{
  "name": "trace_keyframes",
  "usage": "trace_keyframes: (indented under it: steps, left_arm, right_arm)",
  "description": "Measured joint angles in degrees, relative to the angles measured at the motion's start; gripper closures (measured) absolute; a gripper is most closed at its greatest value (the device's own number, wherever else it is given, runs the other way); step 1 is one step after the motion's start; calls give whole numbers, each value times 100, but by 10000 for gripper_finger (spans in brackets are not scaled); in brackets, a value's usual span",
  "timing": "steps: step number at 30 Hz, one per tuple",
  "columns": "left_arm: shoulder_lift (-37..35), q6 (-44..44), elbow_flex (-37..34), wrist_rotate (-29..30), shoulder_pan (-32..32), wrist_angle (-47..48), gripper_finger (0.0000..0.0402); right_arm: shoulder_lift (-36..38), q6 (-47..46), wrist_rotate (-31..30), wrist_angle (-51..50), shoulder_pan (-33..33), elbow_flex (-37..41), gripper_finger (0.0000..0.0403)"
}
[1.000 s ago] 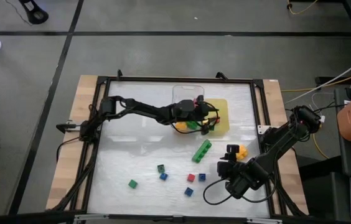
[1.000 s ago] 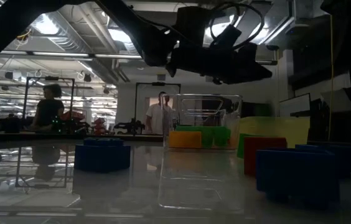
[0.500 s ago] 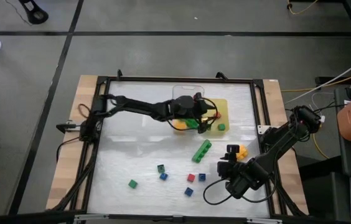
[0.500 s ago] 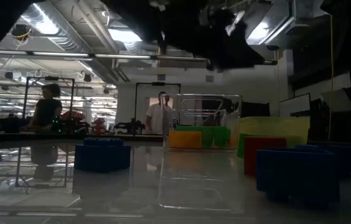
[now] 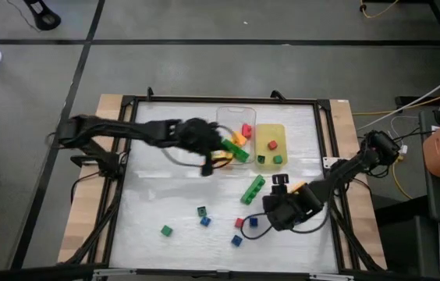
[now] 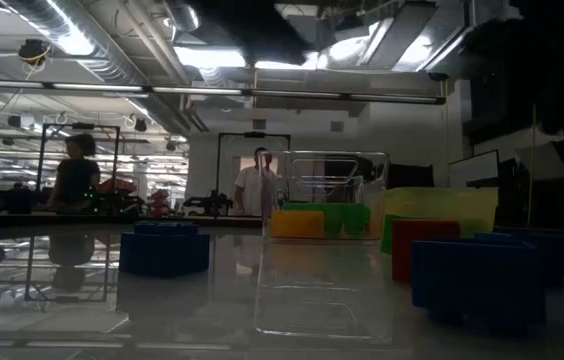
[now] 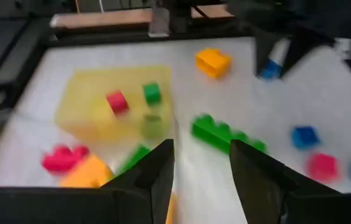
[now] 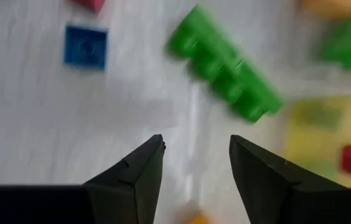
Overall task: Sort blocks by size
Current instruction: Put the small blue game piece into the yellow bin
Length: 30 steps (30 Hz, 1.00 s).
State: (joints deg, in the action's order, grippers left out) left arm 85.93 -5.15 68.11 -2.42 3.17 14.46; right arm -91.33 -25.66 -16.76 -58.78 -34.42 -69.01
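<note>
Wrist views alone show it — left gripper (image 7: 200, 177) and right gripper (image 8: 194, 171) both parted, empty.

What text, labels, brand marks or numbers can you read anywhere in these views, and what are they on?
None can be read.
Blocks, such as the long green bar: studs only, no print visible.
Yellow tray and clear tray: no label visible.
Left claw and right claw, both open: plain dark fingers, no marking.
Room behind the table in the low view: any signs too small to read.
</note>
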Motion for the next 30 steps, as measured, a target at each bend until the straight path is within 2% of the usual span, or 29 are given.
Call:
trace_keyframes:
  steps: [6,9,13,18,30]
  left_arm:
    - [-1433,674,-1632,183,-624,-31,261]
    - [-1896,983,-2194,397,-956,-107,261]
    - [-2212,1319,-2692,636,-1282,-383,261]
    - [-2175,1417,-2897,669,-1544,-759,261]
    - [-2164,1512,-2932,671,-1785,-1057,261]
  right_arm:
    - [0,-1039,1431,-71,-63,0,219]
    - [0,-1469,1821,-72,-348,2,219]
    - [0,-1487,1663,-187,-814,9,219]
    - [0,-1598,1519,-166,-1156,299,219]
    - [-4,-1513,1549,288,-1206,1276,219]
